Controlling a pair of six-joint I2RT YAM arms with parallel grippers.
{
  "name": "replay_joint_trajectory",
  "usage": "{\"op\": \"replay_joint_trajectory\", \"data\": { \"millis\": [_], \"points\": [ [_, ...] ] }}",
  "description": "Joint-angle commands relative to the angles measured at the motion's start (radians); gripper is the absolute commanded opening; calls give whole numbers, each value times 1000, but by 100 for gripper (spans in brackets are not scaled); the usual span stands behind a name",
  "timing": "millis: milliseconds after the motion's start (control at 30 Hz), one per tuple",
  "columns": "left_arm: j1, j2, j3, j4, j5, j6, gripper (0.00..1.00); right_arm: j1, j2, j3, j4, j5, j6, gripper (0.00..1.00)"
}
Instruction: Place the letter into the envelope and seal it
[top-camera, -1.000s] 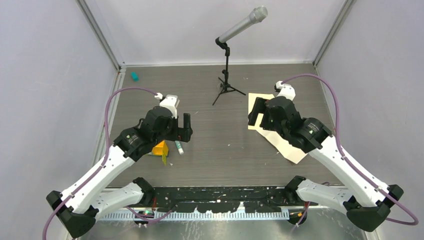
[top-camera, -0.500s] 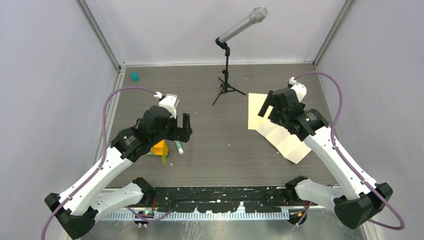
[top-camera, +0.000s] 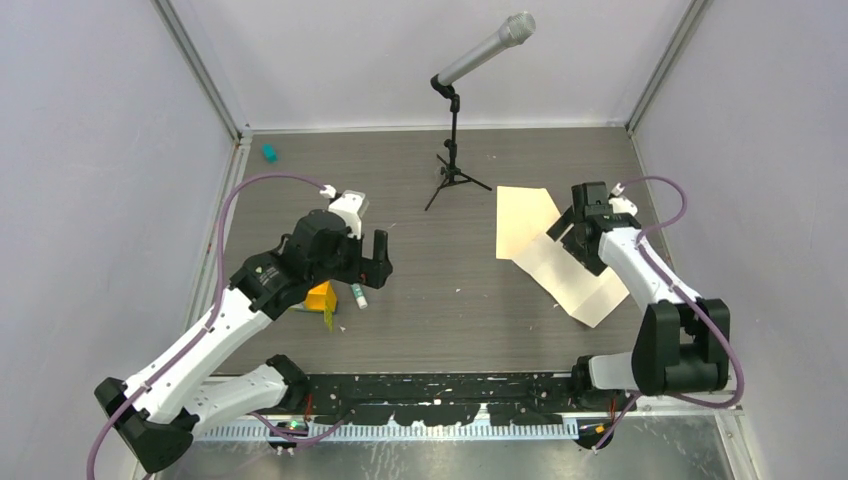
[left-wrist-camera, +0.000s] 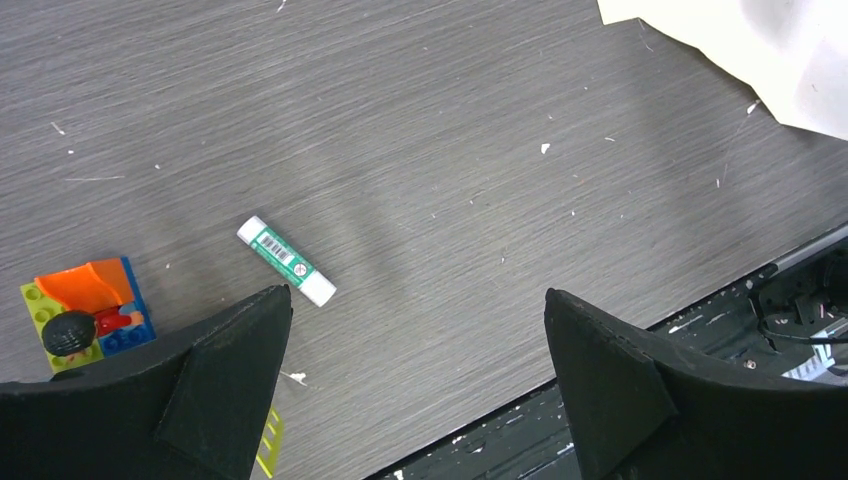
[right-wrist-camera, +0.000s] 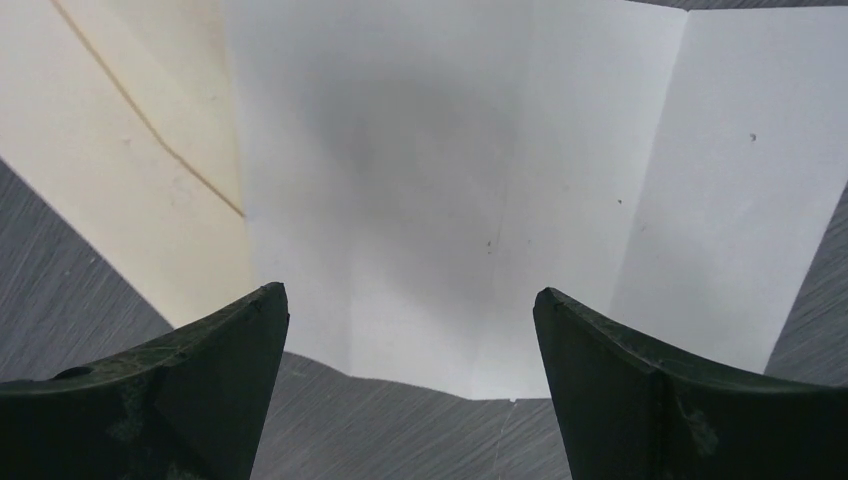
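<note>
Two jaw pairs: spread wide, nothing held.
right gripper (right-wrist-camera: 410, 300): aimed down over the letter (right-wrist-camera: 450, 180); arm folded tightly.
left gripper (left-wrist-camera: 415, 300): poised above the table (left-wrist-camera: 450, 150); arm extended.
letter: laid overlapping the envelope (right-wrist-camera: 110, 170).

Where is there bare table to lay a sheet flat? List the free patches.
Widest: the middle, between the glue stick and the envelope. Also the far-left stretch between the teal bit and microphone stand. Crowded: right side, where the letter overlaps the envelope under the right gripper; toy blocks near the left arm.
</note>
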Motion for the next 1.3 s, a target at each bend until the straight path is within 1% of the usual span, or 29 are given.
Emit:
{"op": "replay_joint_trajectory", "data": {
  "millis": [0,167,400,467,600,733,833,933,1000,1067,1167,1267],
  "points": [
    [0,3,4,59,43,23,100,-43,66,-42,165,-42,44,97],
    [0,31,3,72,63,27,100,-44,126,-110,242,-100,60,97],
    [0,62,-8,94,75,22,100,-38,97,-262,345,-228,122,97],
    [-1,74,-8,97,79,17,100,-2,70,-303,358,-238,141,97],
    [0,97,-8,117,91,-1,100,144,19,-359,360,-210,198,97],
    [1,130,-10,132,96,-42,100,338,13,-392,373,-185,279,97],
    [4,160,-18,138,89,-75,100,508,35,-382,376,-156,320,97],
    [8,186,-29,144,86,-105,100,636,80,-345,365,-151,322,97],
    [10,199,-38,151,84,-120,100,699,101,-292,316,-133,303,97],
    [13,205,-49,157,83,-135,100,728,89,-224,232,-96,283,97],
    [17,209,-67,171,87,-154,100,731,11,-121,88,-26,275,97],
    [19,206,-75,178,93,-159,100,731,-107,-9,-103,69,298,97]
  ]
}}
